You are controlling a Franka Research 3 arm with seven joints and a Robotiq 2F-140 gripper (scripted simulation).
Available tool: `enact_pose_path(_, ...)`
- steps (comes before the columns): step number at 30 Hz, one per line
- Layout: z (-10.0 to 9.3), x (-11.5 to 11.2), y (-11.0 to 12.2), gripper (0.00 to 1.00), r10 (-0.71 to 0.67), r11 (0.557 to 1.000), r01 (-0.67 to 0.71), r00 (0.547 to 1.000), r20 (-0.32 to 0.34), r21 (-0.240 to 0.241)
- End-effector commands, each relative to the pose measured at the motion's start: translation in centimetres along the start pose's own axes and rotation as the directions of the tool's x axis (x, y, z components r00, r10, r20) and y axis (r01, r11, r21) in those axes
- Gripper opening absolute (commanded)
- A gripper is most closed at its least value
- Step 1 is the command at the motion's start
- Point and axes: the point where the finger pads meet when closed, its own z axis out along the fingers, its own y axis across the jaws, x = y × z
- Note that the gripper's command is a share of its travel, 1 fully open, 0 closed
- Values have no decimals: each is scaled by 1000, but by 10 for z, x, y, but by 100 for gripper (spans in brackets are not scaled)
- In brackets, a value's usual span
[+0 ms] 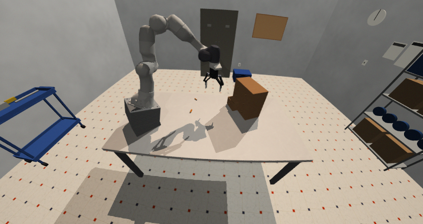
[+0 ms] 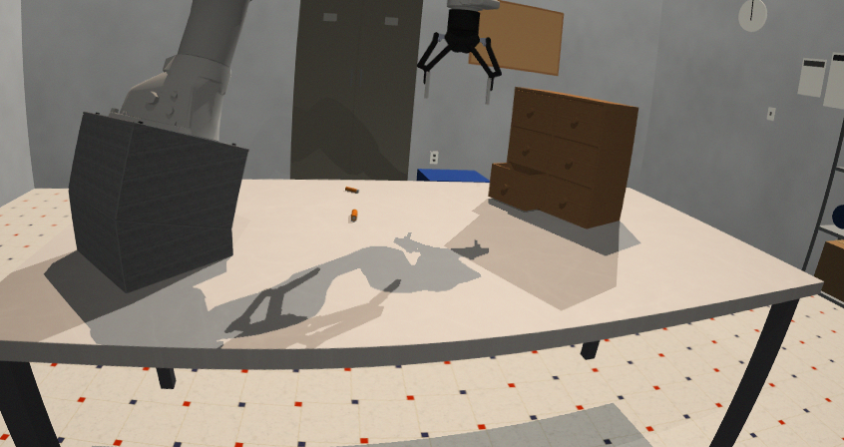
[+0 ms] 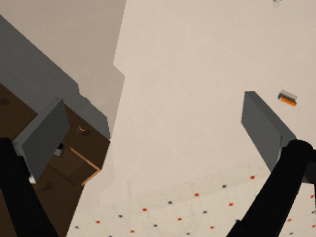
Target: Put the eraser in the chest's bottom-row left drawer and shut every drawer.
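Note:
The brown chest point(image 1: 256, 99) point(image 2: 611, 161) point(image 3: 15, 106) stands upright at the right of the table. Its bottom-left drawer point(image 1: 231, 103) point(image 2: 519, 195) point(image 3: 97, 141) is pulled partly out; the other drawers look shut. A small black-and-white block point(image 3: 58, 149), which looks like the eraser, lies inside that open drawer, partly hidden by a finger in the wrist view. My gripper point(image 1: 213, 88) point(image 2: 456, 99) point(image 3: 153, 110) is open and empty, high above the table, in front of and to the left of the chest. The top and exterior views do not show the drawer's inside.
Two small orange items lie on the table point(image 1: 275, 145) point(image 2: 678, 278) between the arm's base and the chest: one nearer the back point(image 1: 195, 99) point(image 2: 351, 190) point(image 3: 288, 98), one nearer the front point(image 1: 191, 110) point(image 2: 353, 215) point(image 3: 277, 0). The table's back edge runs behind the chest.

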Motion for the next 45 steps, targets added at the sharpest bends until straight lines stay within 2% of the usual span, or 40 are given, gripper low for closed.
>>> enact_pose_path(1, -1, 1, 3, 100, 151, 989, -151, 989, -10, 0)
enact_pose_path(20, -7, 4, 9, 100, 341, 940, -341, 940, -8, 1)
enact_pose_path(45, -14, 7, 17, 100, 555, 832, -555, 832, -6, 1)
